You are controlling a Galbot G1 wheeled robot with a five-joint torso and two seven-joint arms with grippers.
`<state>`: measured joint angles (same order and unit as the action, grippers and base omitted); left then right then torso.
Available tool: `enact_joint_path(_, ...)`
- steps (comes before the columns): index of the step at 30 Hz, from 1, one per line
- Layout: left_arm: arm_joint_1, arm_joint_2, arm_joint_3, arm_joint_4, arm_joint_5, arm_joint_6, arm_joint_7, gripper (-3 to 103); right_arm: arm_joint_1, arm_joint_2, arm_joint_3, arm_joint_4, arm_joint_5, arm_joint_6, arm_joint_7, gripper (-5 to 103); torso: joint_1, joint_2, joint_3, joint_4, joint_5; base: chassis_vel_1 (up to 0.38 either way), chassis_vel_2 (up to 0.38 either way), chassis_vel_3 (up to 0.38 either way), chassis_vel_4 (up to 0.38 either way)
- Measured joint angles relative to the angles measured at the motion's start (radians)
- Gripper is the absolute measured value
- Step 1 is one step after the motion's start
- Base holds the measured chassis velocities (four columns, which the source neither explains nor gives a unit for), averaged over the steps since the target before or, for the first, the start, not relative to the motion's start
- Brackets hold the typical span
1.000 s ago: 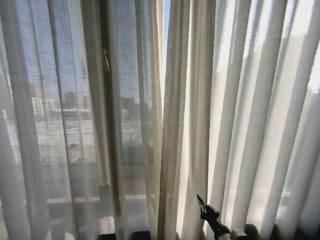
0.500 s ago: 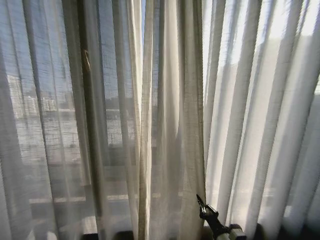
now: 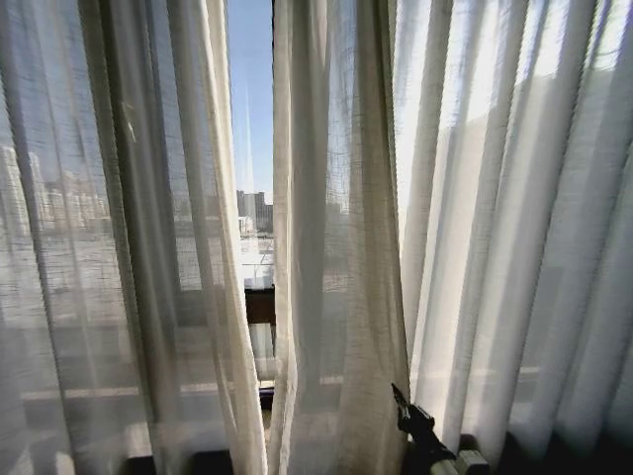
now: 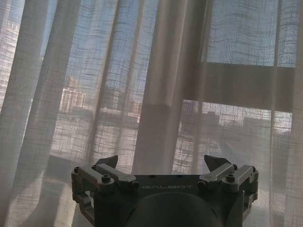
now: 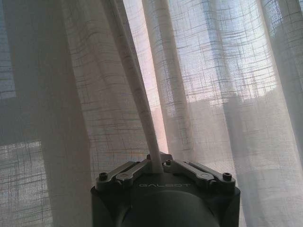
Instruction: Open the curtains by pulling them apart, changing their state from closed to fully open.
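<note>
Curtains (image 3: 336,237) parted, right tool (image 5: 156,166) gripping hem

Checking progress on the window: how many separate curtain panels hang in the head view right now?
2. The left curtain panel hangs left of the open gap; the right curtain panel hangs right of it, its fold pinched in the right gripper. Panels beyond the view's edges may be hidden.

The curtains (image 3: 336,247) hung as sheer cream pleated panels, parted by a narrow gap left of centre showing sky and buildings.
</note>
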<state>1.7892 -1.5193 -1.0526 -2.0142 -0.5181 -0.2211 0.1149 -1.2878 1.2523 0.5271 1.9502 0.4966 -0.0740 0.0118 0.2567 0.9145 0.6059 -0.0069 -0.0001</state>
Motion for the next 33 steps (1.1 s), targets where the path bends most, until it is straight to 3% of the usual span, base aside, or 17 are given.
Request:
enact_joint_path(16,0.006,-0.008,0.002,-0.003,0.002,0.0,0.002,100,0.023,0.0,-0.008,-0.028,-0.015,0.006,-0.002,0,0.0,0.0,0.0,0.0,0.0,-0.221,-0.299,0.222,0.289)
enact_joint_path(33,0.022,-0.012,0.003,-0.01,-0.001,-0.015,0.007,100,0.009,-0.006,0.009,-0.023,-0.018,0.004,-0.008,0,0.0,0.0,0.0,-0.0001,-0.0001,-0.068,-0.071,0.073,0.073)
